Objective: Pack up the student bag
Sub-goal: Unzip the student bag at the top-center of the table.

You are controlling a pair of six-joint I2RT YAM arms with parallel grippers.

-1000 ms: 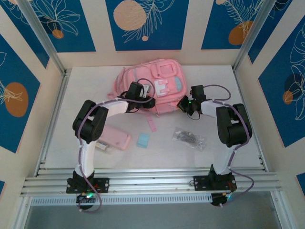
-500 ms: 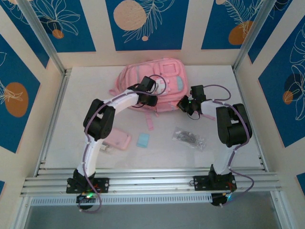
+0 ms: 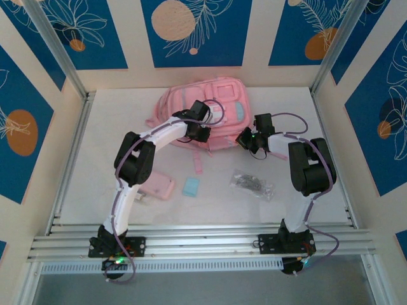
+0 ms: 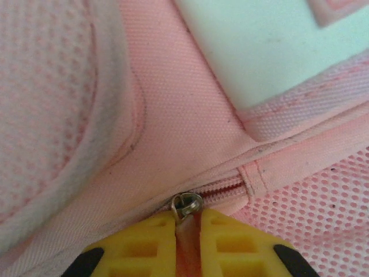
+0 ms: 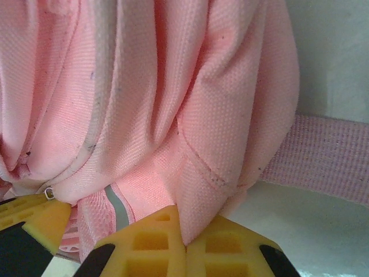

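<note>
The student bag (image 3: 170,105), a big pink backpack with pale grey-blue trim, lies at the back of the table. My left gripper (image 3: 202,131) rests on its front. In the left wrist view the yellow fingers (image 4: 144,242) of the left gripper (image 4: 187,218) are shut on the pink tab of a zipper pull (image 4: 187,203), beside the zip in the bag's fabric (image 4: 173,115). My right gripper (image 3: 245,138) is at the bag's right side. In the right wrist view the right gripper (image 5: 183,229) pinches a fold of the pink bag cloth (image 5: 196,144).
In front of the bag lie a flat pink pencil case (image 3: 156,185), a small blue card (image 3: 191,187), a thin pink strip (image 3: 199,166) and a clear packet of dark bits (image 3: 252,183). A woven pink strap (image 5: 334,156) trails to the right. Metal posts and walls ring the table.
My left gripper has hardly shifted on the bag, and its jaws have closed onto the zipper pull. The right arm has stayed still with its hold on the cloth.
</note>
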